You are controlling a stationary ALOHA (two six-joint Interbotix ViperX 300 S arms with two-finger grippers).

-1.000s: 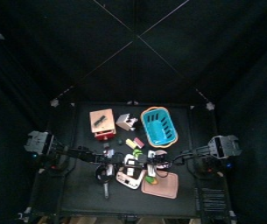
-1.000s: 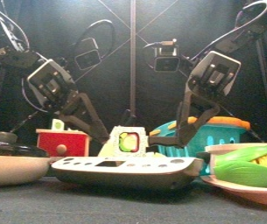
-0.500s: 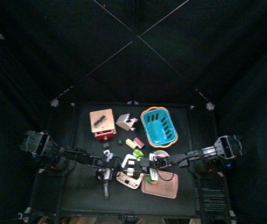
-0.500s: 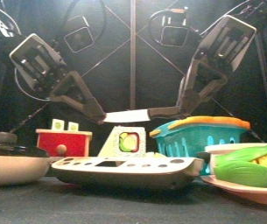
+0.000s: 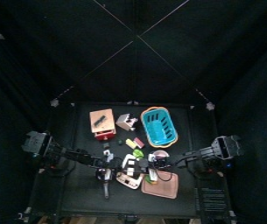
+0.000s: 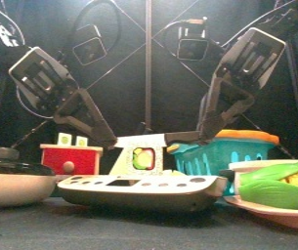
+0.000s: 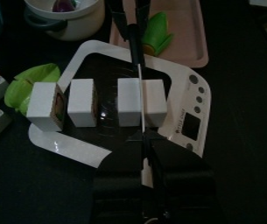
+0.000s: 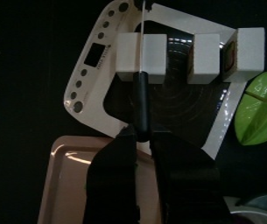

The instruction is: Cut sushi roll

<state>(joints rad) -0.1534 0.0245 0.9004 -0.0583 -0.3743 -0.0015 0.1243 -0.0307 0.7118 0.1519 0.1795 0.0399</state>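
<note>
Inspecting the left wrist view, we find the sushi roll (image 7: 94, 103) lying across a white scale-like board (image 7: 194, 109) near the table's front, already parted into three white blocks, its long axis at right angles to the knife (image 7: 139, 83) whose blade sits along the largest block. Both the left gripper (image 7: 145, 168) and the right gripper (image 8: 137, 144) are clamped on thin dark handles just beside that block; we judge them equally near. No writing is legible.

blue basket (image 5: 158, 126) — red box (image 5: 101, 122) — pink tray (image 5: 167, 185) — pan (image 6: 11, 184)
</note>
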